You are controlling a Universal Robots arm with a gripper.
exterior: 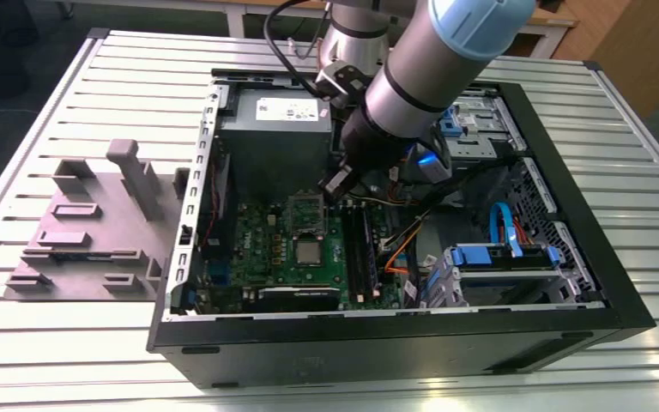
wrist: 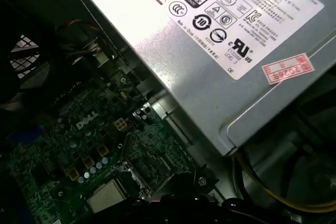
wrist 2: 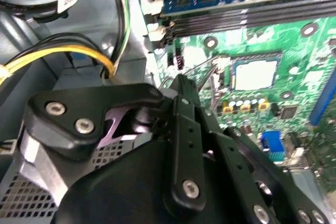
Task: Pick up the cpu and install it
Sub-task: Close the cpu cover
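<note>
The cpu [exterior: 306,252] lies flat in its socket on the green motherboard [exterior: 263,245] inside the open computer case, silvery top up. Both wrist views show it seated as well, cpu [wrist 2: 255,74] and cpu [wrist: 106,196]. My gripper [exterior: 335,183] hangs just above and behind the socket, beside the raised metal socket frame [exterior: 305,211]. In the second wrist view the gripper [wrist 2: 182,81] has its black fingers drawn together with nothing between them, a short way from the chip. A thin socket lever [wrist 2: 210,74] stands close to the fingertips.
The grey power supply [exterior: 275,129] sits right behind the gripper, with yellow cables [wrist 2: 63,53] beside it. A blue memory stick and black memory slots run along the socket. Drive cages with blue clips [exterior: 501,257] fill the case's right side. A grey fixture block [exterior: 89,232] stands on the slatted table.
</note>
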